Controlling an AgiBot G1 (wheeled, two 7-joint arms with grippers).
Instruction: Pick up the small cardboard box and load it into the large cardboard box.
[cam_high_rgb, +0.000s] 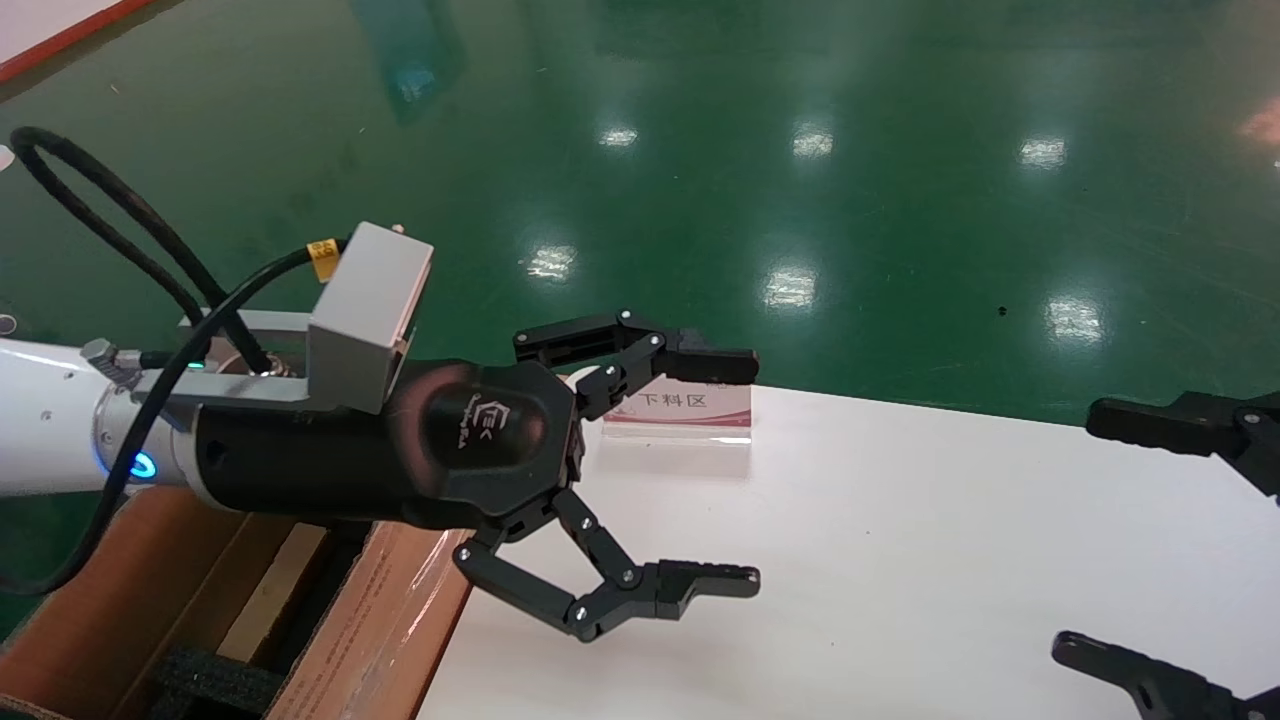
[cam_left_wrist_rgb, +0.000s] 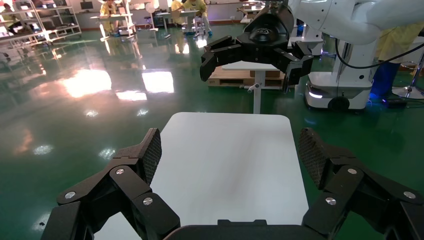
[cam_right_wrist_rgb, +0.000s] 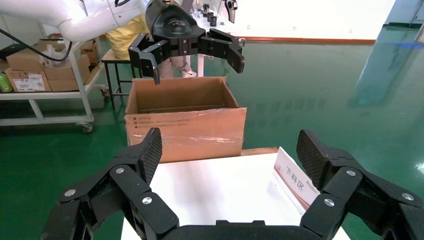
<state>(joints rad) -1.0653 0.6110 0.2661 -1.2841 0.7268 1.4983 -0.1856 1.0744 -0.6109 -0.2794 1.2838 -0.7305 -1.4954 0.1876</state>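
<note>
The green floor (cam_high_rgb: 900, 150) spreads far beyond my white desk (cam_high_rgb: 900, 560). At the desk's left edge stands the large cardboard box (cam_high_rgb: 330, 620), flaps up, glossy tape on the flap nearest the desk and black foam (cam_high_rgb: 215, 680) inside. My left hand (cam_high_rgb: 650, 475) hovers above that box's right flap and the desk's left end, fingers spread wide with nothing between them. My right hand (cam_high_rgb: 1150, 540) hangs over the desk's right side, also spread wide and holding nothing. A small sign stand (cam_high_rgb: 680, 412) with red-edged label sits at the desk's far edge, just behind my left hand. I cannot see the small cardboard box in any view.
</note>
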